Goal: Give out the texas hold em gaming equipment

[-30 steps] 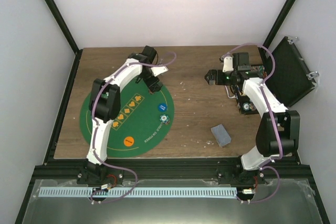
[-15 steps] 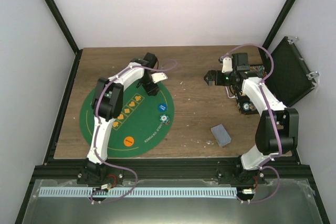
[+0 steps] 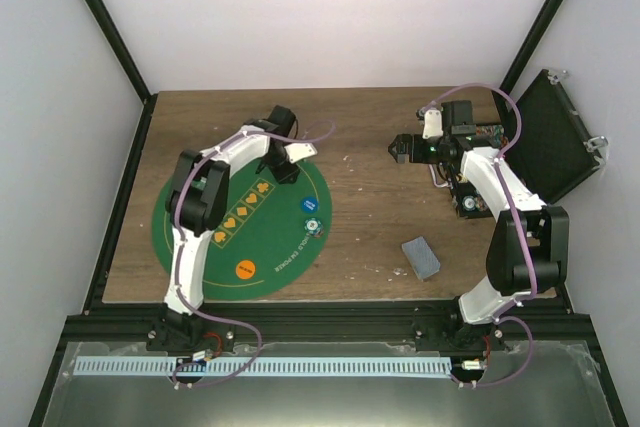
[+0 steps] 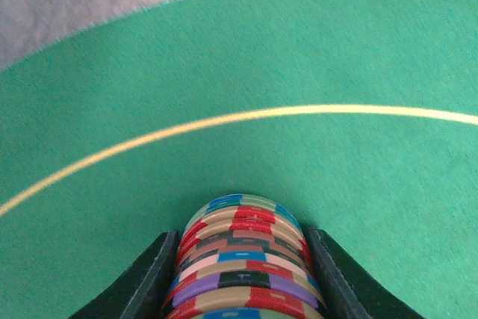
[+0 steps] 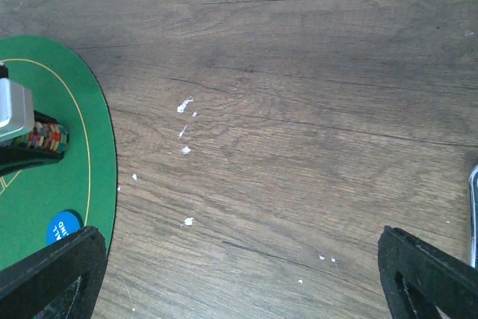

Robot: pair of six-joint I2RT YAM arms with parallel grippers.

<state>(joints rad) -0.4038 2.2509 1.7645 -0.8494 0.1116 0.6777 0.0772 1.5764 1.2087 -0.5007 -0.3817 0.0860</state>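
My left gripper (image 4: 243,238) is shut on a stack of poker chips (image 4: 240,267), striped red, blue, purple and cream, held on edge just above the green felt mat (image 4: 314,57). In the top view the left gripper (image 3: 289,169) is at the mat's far edge. The same stack (image 5: 45,137) shows in the right wrist view. Single chips lie on the mat: blue (image 3: 308,205), teal-white (image 3: 314,226) and orange (image 3: 242,269). A grey-blue card deck (image 3: 421,257) lies on the wood at the near right. My right gripper (image 3: 400,148) hangs open over bare wood (image 5: 239,274).
The black hard case (image 3: 550,137) stands open at the far right edge, with more chips (image 3: 468,205) in a holder just in front of it. White specks (image 5: 184,106) dot the brown table between mat and case. The mat's rim (image 5: 112,155) curves past the right gripper's left finger (image 5: 52,267).
The left gripper's jaws have closed onto the chip stack at the mat's far edge, and its wrist has shifted a little. The right arm has not moved.
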